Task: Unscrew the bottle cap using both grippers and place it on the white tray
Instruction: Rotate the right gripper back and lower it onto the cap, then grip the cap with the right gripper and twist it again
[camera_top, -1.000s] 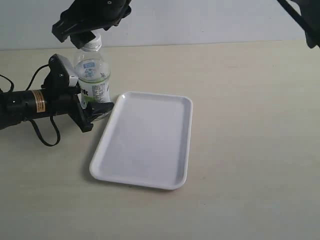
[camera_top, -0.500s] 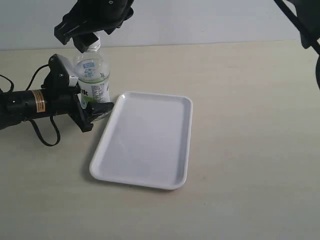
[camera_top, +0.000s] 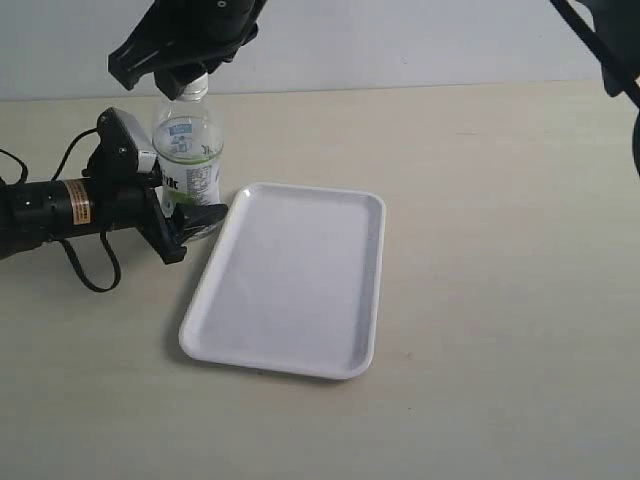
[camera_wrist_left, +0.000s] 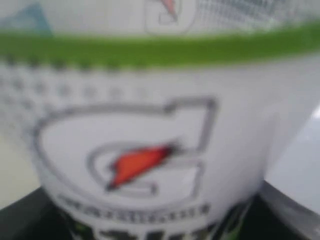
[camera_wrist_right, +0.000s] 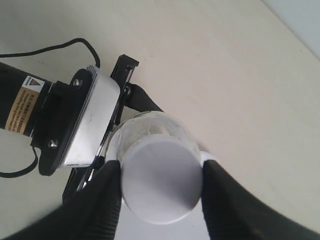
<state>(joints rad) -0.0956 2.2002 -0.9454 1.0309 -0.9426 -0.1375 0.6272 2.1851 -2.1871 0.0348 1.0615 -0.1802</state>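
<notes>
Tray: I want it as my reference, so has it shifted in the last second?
No. The tray keeps the same place and angle against the table's far edge in the exterior view.

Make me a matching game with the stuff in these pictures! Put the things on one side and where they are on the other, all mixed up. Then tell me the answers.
Things
1. bottle cap
2. bottle
3. white tray
4. black cable

Places
A. lying flat on the table beside the bottle
B. looping on the table by the left gripper
C. pinched between the fingers of the right gripper
D. standing upright, clamped by the left gripper

Pairs: 1-C, 2-D, 3-A, 4-B
</notes>
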